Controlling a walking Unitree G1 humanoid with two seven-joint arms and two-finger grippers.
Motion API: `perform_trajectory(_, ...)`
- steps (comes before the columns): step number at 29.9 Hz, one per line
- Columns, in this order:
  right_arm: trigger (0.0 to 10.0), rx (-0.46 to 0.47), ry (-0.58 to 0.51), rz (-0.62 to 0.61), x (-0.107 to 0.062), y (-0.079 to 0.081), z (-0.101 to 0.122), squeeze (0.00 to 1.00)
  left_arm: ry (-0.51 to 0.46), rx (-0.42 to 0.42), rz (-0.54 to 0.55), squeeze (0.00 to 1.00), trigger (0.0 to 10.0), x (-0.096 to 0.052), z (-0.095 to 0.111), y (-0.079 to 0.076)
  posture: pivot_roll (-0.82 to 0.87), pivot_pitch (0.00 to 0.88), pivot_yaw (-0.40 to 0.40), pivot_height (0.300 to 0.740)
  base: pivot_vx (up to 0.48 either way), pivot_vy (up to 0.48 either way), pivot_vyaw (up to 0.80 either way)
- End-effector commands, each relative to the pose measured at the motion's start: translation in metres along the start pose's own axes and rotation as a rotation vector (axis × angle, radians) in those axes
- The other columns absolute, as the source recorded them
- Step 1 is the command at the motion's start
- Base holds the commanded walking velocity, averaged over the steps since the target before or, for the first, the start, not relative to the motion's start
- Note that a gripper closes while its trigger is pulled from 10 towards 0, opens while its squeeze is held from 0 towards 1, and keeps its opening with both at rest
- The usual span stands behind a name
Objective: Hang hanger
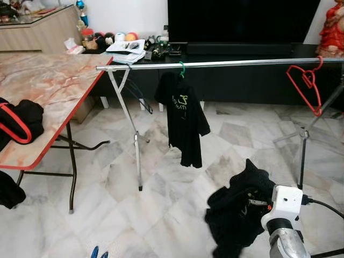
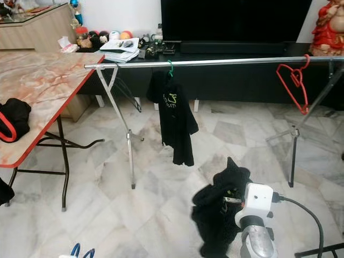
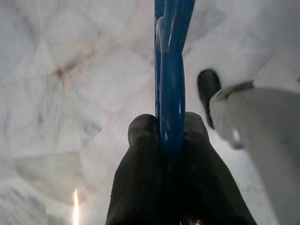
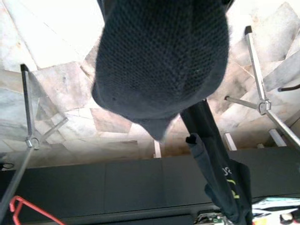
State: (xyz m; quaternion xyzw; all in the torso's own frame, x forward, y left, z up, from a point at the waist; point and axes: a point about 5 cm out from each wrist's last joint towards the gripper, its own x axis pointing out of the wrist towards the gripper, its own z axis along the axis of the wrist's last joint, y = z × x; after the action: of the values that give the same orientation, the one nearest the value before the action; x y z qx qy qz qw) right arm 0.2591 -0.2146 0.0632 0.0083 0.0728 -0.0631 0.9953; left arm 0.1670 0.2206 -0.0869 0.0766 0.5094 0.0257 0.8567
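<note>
A silver rail (image 1: 226,64) of a drying rack crosses the room ahead. On it hangs a black shirt (image 1: 184,121) on a green hanger (image 1: 181,69), and an empty red hanger (image 1: 306,83) hangs further right. My left gripper (image 3: 168,136) is shut on a blue hanger (image 3: 171,70), whose tip pokes up low in the left eye view (image 1: 98,252). My right gripper (image 1: 252,203) is low on the right, below the rail, with a black garment (image 1: 236,209) bunched over its tip. That cloth (image 4: 159,61) drapes over the fingers and partly hides them.
A marble-look folding table (image 1: 48,86) with a red edge stands on the left, with a black and red bundle (image 1: 19,121) on it. Behind the rack are a dark TV console (image 1: 242,80) and a red statue (image 1: 333,27). The rack's legs (image 1: 137,156) stand on the marble floor.
</note>
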Motion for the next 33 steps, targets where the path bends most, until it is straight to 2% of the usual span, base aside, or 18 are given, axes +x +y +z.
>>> perform_trajectory(1, 10.0, 0.009, -0.029, 0.008, 0.001, 0.003, 0.007, 0.00, 0.030, -0.009, 0.006, 0.00, 10.0, 0.000, -0.004, 0.001, -0.14, 0.021, 0.073, 0.740, 0.000, 0.000, 0.00)
perform_trajectory(10, 10.0, -0.047, -0.054, 0.083, 0.002, 0.010, 0.010, 0.00, 0.049, -0.008, -0.014, 0.00, 10.0, 0.000, -0.004, -0.005, -0.14, 0.005, 0.071, 0.740, 0.000, 0.381, 0.00)
perform_trajectory(13, 10.0, -0.064, -0.053, 0.097, 0.001, 0.013, 0.010, 0.00, 0.057, -0.006, -0.018, 0.00, 10.0, 0.000, -0.007, -0.005, -0.14, 0.000, 0.071, 0.740, 0.000, 0.446, 0.79)
perform_trajectory(22, 10.0, -0.042, -0.046, 0.119, 0.000, 0.019, 0.006, 0.00, 0.066, -0.009, -0.031, 0.00, 10.0, 0.000, -0.009, -0.013, -0.14, 0.000, 0.074, 0.740, 0.000, 0.447, 0.09)
perform_trajectory(33, 10.0, -0.036, -0.041, 0.116, 0.002, 0.023, 0.004, 0.00, 0.070, -0.006, -0.031, 0.00, 10.0, -0.001, -0.014, -0.006, -0.13, 0.000, 0.079, 0.740, 0.000, 0.446, 0.00)
